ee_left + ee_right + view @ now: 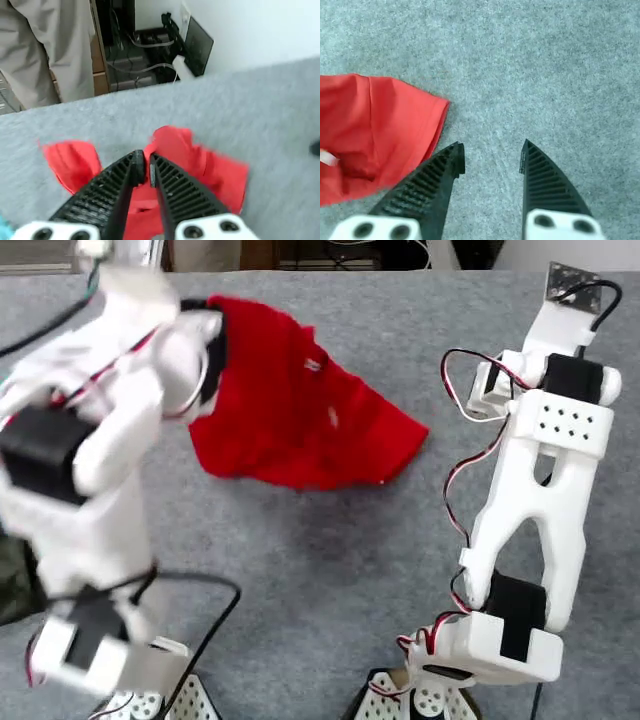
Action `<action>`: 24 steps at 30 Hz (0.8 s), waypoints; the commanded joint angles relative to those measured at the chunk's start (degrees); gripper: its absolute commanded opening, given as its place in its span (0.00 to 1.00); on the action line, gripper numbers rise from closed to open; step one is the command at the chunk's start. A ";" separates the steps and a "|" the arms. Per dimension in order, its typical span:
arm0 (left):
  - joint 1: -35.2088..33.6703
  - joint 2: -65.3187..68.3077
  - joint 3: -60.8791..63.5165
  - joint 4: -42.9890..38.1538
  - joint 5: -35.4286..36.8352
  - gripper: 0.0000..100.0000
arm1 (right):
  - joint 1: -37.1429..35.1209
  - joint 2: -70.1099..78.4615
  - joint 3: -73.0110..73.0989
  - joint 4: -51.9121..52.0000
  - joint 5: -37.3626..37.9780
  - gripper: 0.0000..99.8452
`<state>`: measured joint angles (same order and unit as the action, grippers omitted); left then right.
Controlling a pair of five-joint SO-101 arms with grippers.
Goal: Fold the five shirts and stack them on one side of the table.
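Left wrist view: the left end effector (pixel 142 162) is pinched shut on the rumpled red shirt (pixel 215 170), so folding and stacking both look yet to be done. Its long axis runs from there toward the right end effector (pixel 492 155), open and empty over the table (pixel 545 75), a sleeve (pixel 420 120) just beside it.

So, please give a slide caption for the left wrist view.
Left gripper shut on a red shirt over the grey table.

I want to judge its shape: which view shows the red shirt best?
The high view: nearly the whole shirt shows, crumpled. In the left wrist view the left claw, shut on it, hides its middle. The right wrist view catches one end.
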<state>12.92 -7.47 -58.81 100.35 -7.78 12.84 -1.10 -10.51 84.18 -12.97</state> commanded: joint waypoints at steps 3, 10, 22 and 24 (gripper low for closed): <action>-3.69 -19.21 23.65 0.53 -4.66 0.02 | -1.10 -3.12 1.98 -1.23 -0.26 0.19; -9.93 -33.10 42.29 0.44 -7.74 0.02 | -1.54 -3.12 6.73 -1.32 -0.53 0.19; -10.81 -37.32 49.49 0.44 -5.19 0.02 | -17.80 -3.65 5.05 -8.18 -0.09 0.19; -9.85 -37.32 49.49 0.35 -3.52 0.02 | -22.37 -3.74 1.98 -7.03 1.58 0.19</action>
<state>2.20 -44.31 -9.14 100.35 -13.58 -3.60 -1.01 -4.18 77.41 -12.97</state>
